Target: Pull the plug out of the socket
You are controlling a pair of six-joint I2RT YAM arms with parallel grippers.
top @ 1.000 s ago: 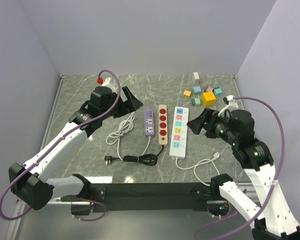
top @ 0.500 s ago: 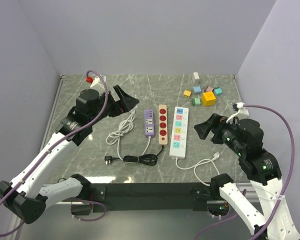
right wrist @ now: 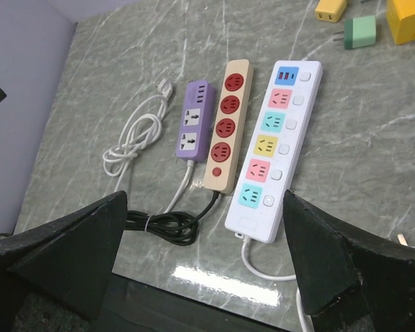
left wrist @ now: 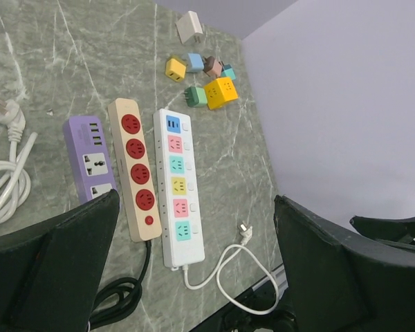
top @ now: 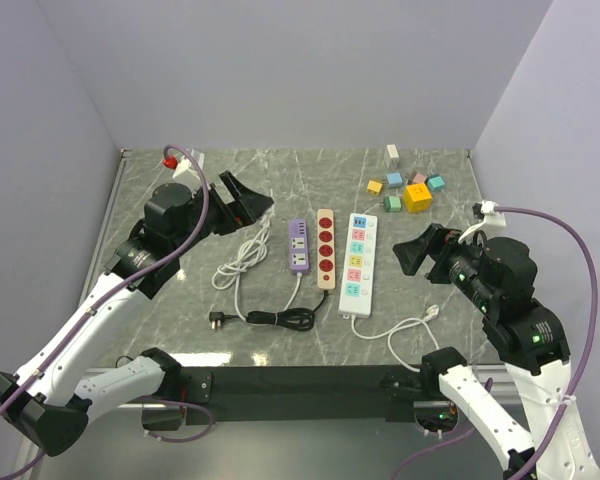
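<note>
At the near edge a coiled black cable (top: 285, 318) lies left of a looping white cable (top: 405, 328); just beyond, three power strips lie side by side on the tabletop (top: 280, 170): a purple strip (top: 298, 246), a beige strip (top: 325, 250) with red sockets, and a white strip (top: 358, 265) with coloured sockets; the left claw (top: 252, 205) hovers to their left, fingers spread wide, holding nothing; the right claw (top: 412, 255) hangs to their right, likewise apart and empty; the small coloured plugs (top: 410, 188) sit clustered at the far right, well apart from the strips.

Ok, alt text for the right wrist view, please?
Three power strips lie side by side on a marbled table: a purple strip, a beige strip with red sockets, a white strip with coloured sockets, nothing plugged in. The right gripper hangs open above them.
</note>
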